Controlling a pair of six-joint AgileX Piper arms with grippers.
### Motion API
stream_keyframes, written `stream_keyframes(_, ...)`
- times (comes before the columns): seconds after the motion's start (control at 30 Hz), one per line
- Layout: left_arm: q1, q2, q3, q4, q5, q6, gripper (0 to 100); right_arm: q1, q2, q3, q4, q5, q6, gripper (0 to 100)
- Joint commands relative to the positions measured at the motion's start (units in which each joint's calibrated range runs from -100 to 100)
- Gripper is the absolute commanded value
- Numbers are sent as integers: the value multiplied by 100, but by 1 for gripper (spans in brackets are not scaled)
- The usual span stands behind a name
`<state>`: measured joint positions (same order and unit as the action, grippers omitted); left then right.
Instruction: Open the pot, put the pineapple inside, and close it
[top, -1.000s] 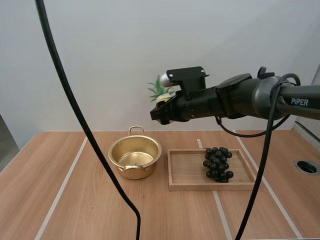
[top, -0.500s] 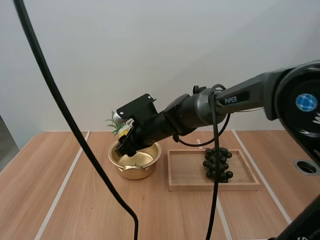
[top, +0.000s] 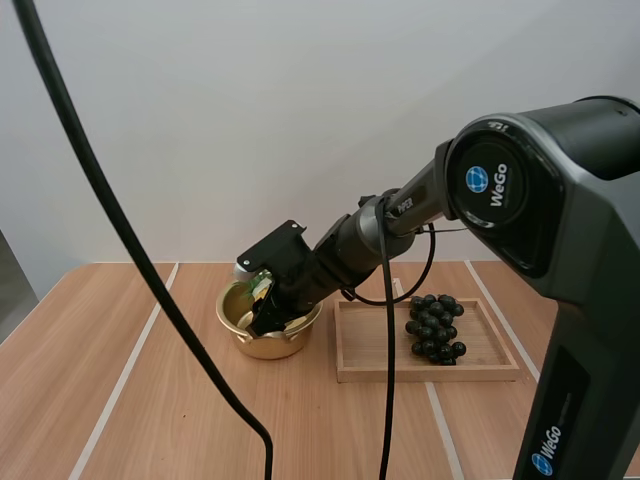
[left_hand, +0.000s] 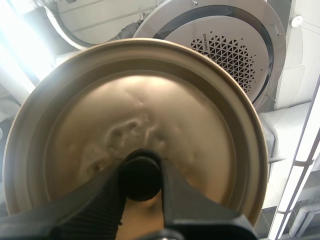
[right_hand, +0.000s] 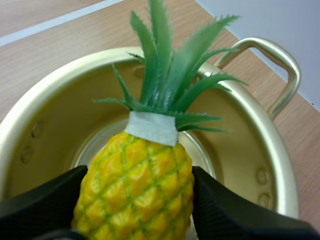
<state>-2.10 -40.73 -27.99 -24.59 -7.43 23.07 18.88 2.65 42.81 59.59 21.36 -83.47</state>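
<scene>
Lowered into golden pot (top: 264, 346), right claw (right_hand: 135, 200) grips bumpy pineapple (right_hand: 136, 182); left claw (left_hand: 141, 176) pinches lid knob (left_hand: 141, 169).

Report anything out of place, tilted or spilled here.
Nothing stands out. The pot stands upright on the table, the right jaws hold the pineapple at its open mouth, the left jaws hold the lid by its knob, and the grapes sit in the tray.

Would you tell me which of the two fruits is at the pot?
The pineapple, held by the right gripper over the pot; the grapes lie on the wooden tray.
</scene>
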Motion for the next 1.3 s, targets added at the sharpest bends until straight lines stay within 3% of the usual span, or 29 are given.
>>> stream_keyframes(0.0, 8, -20, -26, 7, 296, 12, 0, 5, 30, 44, -169, 127, -41, 0)
stream_keyframes(0.27, 8, -20, -26, 7, 558, 12, 0, 5, -286, 44, -1325, 183, 690, 0)
stream_keyframes(0.47, 8, 7, -26, 7, 556, 12, 0, 5, -681, 44, -1513, 736, 822, 0)
stream_keyframes(0.73, 8, 8, -26, 7, 578, 12, 0, 5, -760, 44, -3096, 1041, 2170, 0)
stream_keyframes(1.17, 8, 8, -26, 7, 977, 12, 0, 5, -760, 44, -3181, 1498, 2201, 0)
stream_keyframes(1.23, 8, 8, -26, 7, 977, 12, 0, 5, -760, 44, -3181, 1613, 2201, 16)
stream_keyframes(1.27, 8, 8, -26, 7, 977, 12, 0, 5, -760, 44, -3181, 1618, 2201, 31)
